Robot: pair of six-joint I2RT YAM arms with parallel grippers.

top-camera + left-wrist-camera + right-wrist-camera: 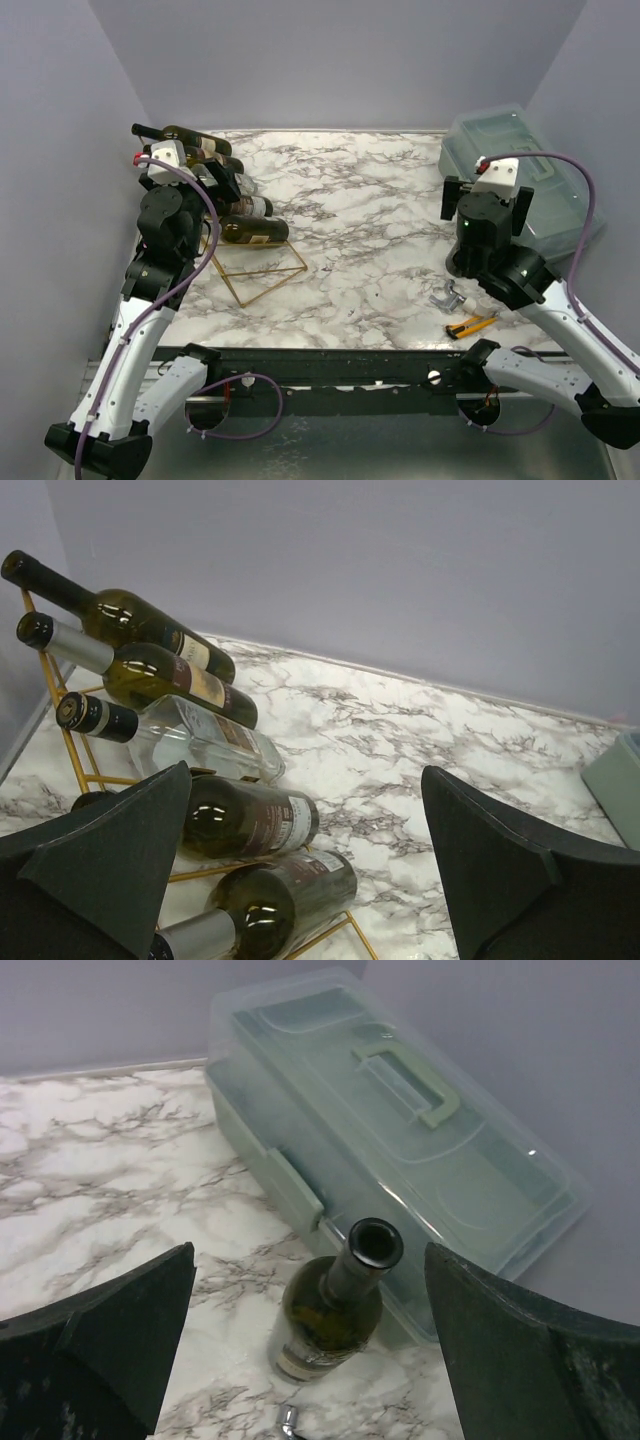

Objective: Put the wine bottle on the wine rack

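A marble-patterned table (380,200) is taking up most of the view. At its far right corner a see-through plastic box (540,190) with a green handle is sitting with its lid on. The gold wire rack (273,286) is standing at the far left, slanting up toward the wall, and five bottles (250,820) are lying across its rungs, one above another (the middle one is clear glass, the rest dark).

The left gripper (305,780) is hovering over the rack with its jaws spread wide and nothing between them. The right gripper (310,1255) is hanging above the right side of the table, its jaws likewise wide apart and gripping nothing.

The wine bottle (335,1310) is standing upright on the table just beside the near side of the box, below the right gripper; its mouth is showing open. In the top view the right arm is hiding it.

Near the front right edge a yellow knife (470,325) is lying flat, with a small metal piece (447,296) just beyond it.
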